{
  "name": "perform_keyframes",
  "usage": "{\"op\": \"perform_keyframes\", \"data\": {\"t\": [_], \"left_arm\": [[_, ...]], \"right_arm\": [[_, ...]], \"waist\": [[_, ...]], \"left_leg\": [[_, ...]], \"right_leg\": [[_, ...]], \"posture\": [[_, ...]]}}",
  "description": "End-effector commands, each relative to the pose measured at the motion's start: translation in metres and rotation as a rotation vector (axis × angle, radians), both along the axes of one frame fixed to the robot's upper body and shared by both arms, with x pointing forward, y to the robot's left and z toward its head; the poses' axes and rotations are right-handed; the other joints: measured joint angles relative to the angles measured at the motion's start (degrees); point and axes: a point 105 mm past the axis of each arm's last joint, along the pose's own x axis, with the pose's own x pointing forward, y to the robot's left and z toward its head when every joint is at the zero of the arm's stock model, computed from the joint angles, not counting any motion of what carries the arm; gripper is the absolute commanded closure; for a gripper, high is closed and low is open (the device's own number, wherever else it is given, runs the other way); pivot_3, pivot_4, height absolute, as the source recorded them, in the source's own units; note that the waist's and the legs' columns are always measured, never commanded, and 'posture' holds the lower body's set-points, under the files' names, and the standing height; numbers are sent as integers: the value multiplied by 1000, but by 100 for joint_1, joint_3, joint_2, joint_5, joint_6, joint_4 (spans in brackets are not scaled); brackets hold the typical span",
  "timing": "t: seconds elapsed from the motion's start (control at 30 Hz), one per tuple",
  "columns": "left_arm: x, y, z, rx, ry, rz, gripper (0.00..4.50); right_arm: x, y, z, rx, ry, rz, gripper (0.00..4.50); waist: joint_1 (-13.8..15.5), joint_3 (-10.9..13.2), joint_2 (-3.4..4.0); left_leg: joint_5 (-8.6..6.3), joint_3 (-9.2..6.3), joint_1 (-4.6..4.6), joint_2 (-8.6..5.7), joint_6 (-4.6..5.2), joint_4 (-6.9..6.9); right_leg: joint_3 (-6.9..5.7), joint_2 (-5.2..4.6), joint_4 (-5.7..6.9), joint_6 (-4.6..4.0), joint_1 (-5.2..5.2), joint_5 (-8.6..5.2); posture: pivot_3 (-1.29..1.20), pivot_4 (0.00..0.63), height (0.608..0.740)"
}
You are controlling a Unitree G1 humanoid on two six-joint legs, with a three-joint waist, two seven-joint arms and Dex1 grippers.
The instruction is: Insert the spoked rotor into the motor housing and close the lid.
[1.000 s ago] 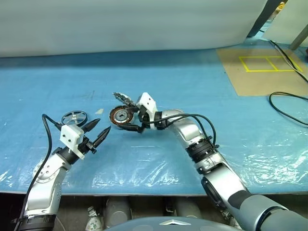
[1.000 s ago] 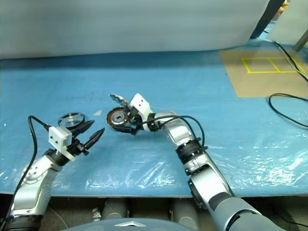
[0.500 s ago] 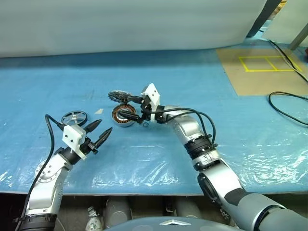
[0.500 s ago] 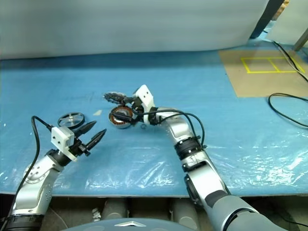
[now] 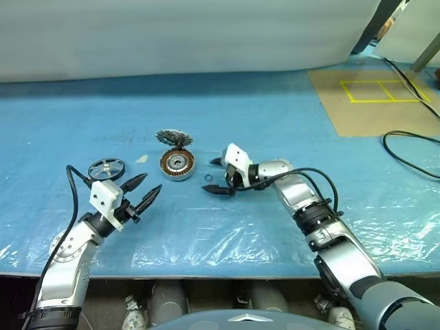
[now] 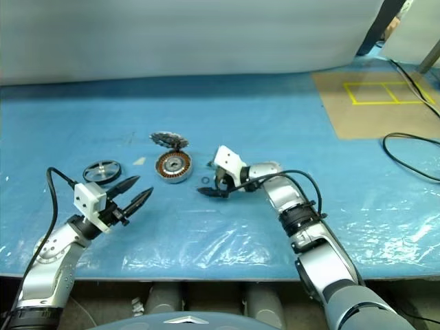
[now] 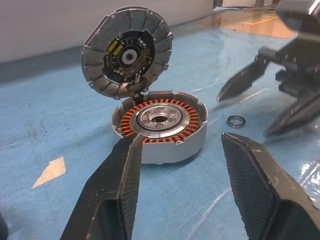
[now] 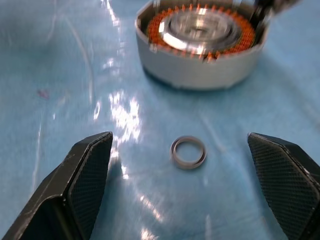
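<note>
The motor housing (image 5: pixel 177 165) lies on the blue sheet with its copper windings showing (image 7: pixel 160 122). The lid (image 5: pixel 173 137) stands tilted up at the housing's far rim, dark inner face towards me (image 7: pixel 127 52). The spoked rotor (image 5: pixel 106 168) lies flat to the left of the housing. My left gripper (image 5: pixel 151 183) is open and empty, level, pointing at the housing from the near left. My right gripper (image 5: pixel 209 176) is open and empty just right of the housing, its fingers either side of a tiny ring (image 8: pixel 188 152) on the sheet.
A small tan scrap (image 5: pixel 141 159) lies between rotor and housing. A brown board with yellow tape (image 5: pixel 371 100) and a black cable (image 5: pixel 412 155) are at the far right. A pale wall (image 5: pixel 185 34) closes the back; the table's front edge (image 5: pixel 206 275) is near.
My right gripper has drawn back to the right and down from the housing. The lid still stands raised. The left arm kept still.
</note>
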Motion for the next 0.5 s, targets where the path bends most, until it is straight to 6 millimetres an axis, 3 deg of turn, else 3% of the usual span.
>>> {"op": "perform_keyframes", "data": {"t": [0.03, 0.5], "left_arm": [[-2, -2, 6, -9, -22, -17, 1893], [-5, -2, 2, 1, -9, -22, 1893]], "right_arm": [[0, 9, 2, -2, -37, 6, 0], [6, 0, -4, -16, -35, -42, 0]], "waist": [[-4, 0, 0], [12, -1, 0]], "left_leg": [[0, 0, 2, 0, 0, 0], [-1, 0, 11, 1, 2, 10]], "right_leg": [[0, 0, 1, 0, 0, 0], [0, -2, 9, -1, 11, 0]], "posture": [[0, 150, 740], [0, 150, 740]]}}
